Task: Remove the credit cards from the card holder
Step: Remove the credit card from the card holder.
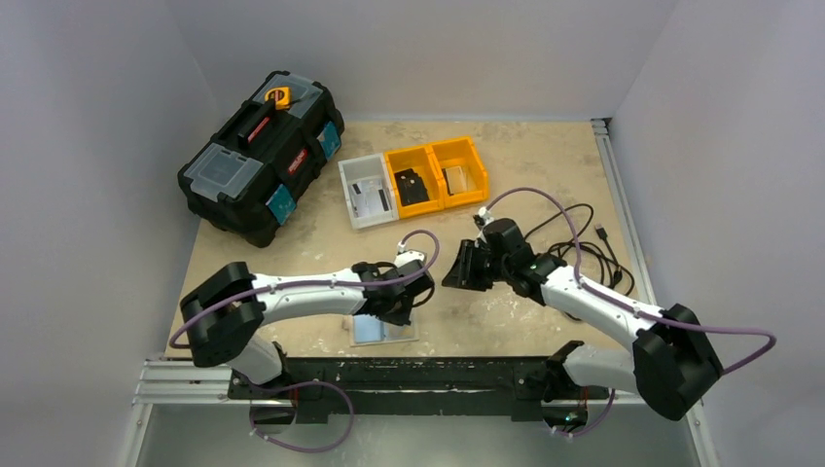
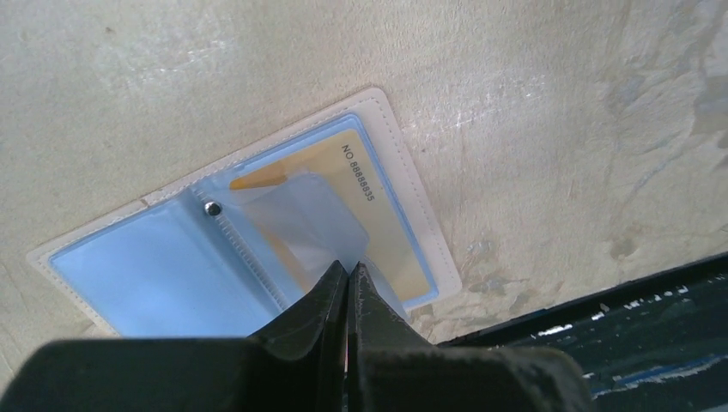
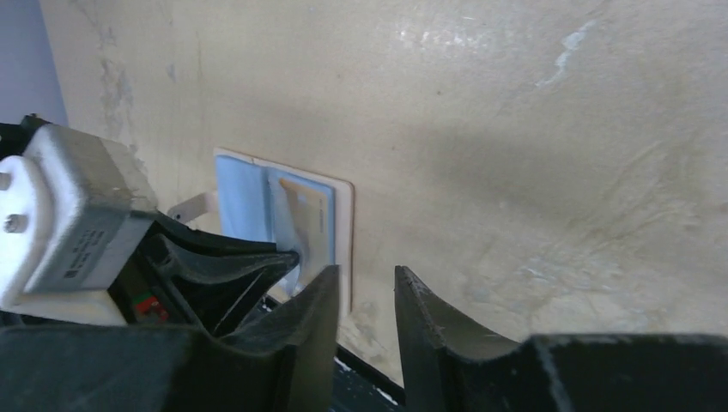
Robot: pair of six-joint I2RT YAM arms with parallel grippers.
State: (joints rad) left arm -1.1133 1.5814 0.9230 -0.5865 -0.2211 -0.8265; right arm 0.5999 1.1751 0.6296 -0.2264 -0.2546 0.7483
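Observation:
The card holder (image 1: 381, 331) lies open and flat near the table's front edge, with a white stitched border (image 2: 403, 163) and pale blue clear pockets. A gold credit card (image 2: 382, 227) printed "NO 8888835" sits inside the right pocket. My left gripper (image 2: 348, 268) is shut on the pocket's clear plastic flap (image 2: 300, 215) and holds it lifted off the card. My right gripper (image 1: 457, 268) is open and empty, above the table to the right of the holder. In the right wrist view the holder (image 3: 343, 215) and the left gripper's fingers (image 3: 249, 257) lie just left of the right gripper (image 3: 365, 283).
A black toolbox (image 1: 261, 156) stands at the back left. A grey bin (image 1: 368, 190) and two yellow bins (image 1: 413, 180) sit at the back centre. Black cables (image 1: 584, 233) lie at the right. A black rail (image 1: 418, 375) runs along the front edge, close to the holder.

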